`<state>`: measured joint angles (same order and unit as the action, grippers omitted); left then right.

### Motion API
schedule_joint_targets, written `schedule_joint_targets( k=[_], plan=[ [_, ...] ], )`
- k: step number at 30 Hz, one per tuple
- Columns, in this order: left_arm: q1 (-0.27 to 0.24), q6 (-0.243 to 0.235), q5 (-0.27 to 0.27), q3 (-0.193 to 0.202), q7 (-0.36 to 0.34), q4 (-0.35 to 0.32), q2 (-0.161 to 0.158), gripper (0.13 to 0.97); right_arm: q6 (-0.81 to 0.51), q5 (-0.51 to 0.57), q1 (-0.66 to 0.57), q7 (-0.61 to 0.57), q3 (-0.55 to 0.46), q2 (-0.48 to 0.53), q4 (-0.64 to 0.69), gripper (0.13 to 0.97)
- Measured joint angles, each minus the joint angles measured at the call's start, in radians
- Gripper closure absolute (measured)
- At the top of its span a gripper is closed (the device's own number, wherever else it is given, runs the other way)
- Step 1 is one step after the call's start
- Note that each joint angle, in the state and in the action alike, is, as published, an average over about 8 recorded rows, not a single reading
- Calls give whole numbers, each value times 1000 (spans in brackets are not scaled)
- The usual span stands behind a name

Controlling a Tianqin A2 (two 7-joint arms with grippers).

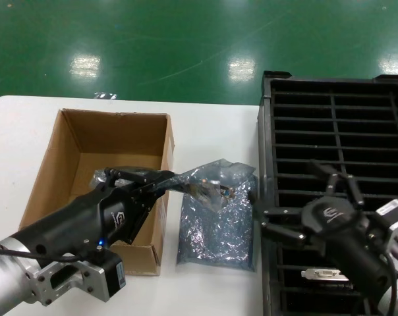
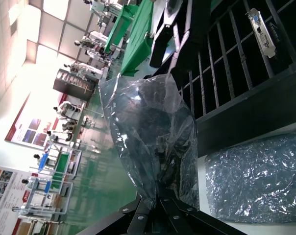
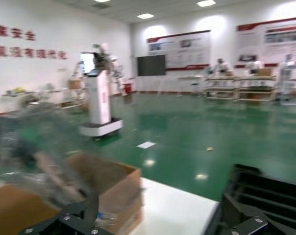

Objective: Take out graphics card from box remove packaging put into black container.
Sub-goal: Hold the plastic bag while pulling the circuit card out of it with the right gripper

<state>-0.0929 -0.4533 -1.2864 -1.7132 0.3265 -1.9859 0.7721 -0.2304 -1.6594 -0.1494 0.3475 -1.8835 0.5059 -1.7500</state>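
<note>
The work stood on a white table (image 1: 212, 289) with a smooth, matte top and a rounded corner on the robot's left. Around it the floor was glossy green and mirrored the ceiling lamps. The wrist views showed a large hall with white walls, red-lettered posters, shelving and a white machine on a wheeled base.

The box (image 1: 87, 141) was brown corrugated cardboard, rectangular and shallow, open on top, and it sat on the left part of the table. Just beside it on the right lay a flat bluish-grey bag (image 1: 217, 230), whose surface was finely crinkled and glittering. At the right edge was the black container (image 1: 337, 125), a big plastic crate cut by thin parallel slats into narrow slots. One silver bracket with a blue port (image 1: 325, 274) lay in a near slot.

The left gripper (image 1: 176, 181) reached over the right wall of the box. Its black fingers were clamped together on one end of the packaging (image 2: 153, 147), a shiny, translucent, wrinkled plastic bag lifted above the flat bag. Through the plastic a dark shape with a metal part showed, which seemed to be the graphics card (image 1: 209, 187) inside; details were hard to see.

The right gripper (image 1: 268, 220) hovered at the left edge of the container, near the bag, with its fingers spread apart and nothing between them.
</note>
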Motion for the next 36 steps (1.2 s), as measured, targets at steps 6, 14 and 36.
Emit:
schedule_joint_targets(
  k=[6,14,36],
  plan=[
    [0,0,0,0,0,0,0,958,-83,181,-18,175,-20,-6,-36,237],
    [0,0,0,0,0,0,0,958,-191,404,-31,311,22,-116,-36,361],
    [0,0,0,0,0,0,0,958,-343,560,65,390,227,-169,-128,827]
  ],
)
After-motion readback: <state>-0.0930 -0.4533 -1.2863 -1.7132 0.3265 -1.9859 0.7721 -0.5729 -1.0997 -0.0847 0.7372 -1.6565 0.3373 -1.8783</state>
